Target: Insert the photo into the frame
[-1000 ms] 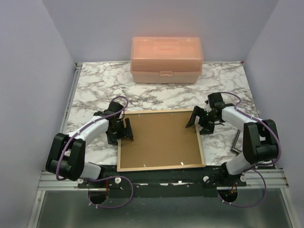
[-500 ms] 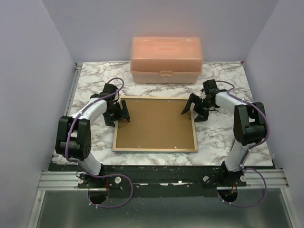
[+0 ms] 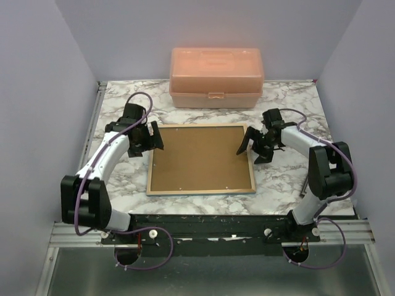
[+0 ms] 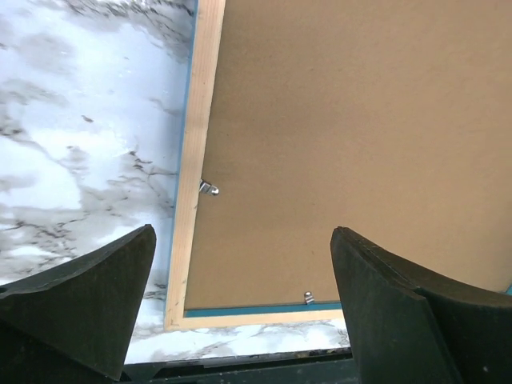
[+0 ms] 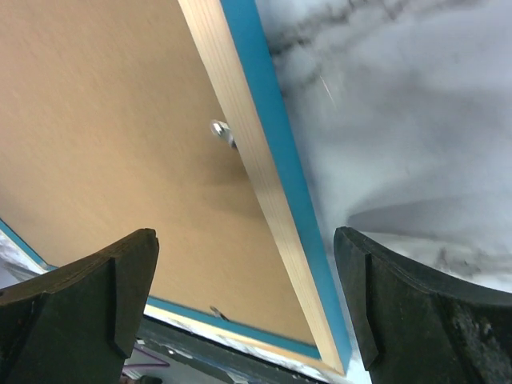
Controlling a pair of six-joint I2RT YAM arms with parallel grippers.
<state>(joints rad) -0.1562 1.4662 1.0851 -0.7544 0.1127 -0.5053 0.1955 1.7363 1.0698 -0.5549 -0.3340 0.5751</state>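
The frame (image 3: 200,192) lies flat in the middle of the marble table, light wood side up, with the brown backing board (image 3: 200,157) inside its rim. The photo is not visible. My left gripper (image 3: 153,137) is open above the frame's left rim. In the left wrist view that rim (image 4: 196,160) and the board (image 4: 344,136) lie below the spread gripper (image 4: 242,240). My right gripper (image 3: 250,145) is open over the right rim. In the right wrist view the wood and blue rim (image 5: 248,152) runs between the gripper's (image 5: 246,236) fingers.
A peach plastic box (image 3: 216,77) stands at the back of the table, just beyond the frame. Small metal tabs (image 4: 208,189) (image 5: 222,130) stick out from the rim over the board. Grey walls close in the left and right sides.
The frame has been moved from the near edge to the middle of the table and set down. My left gripper has risen above the frame's left rim.
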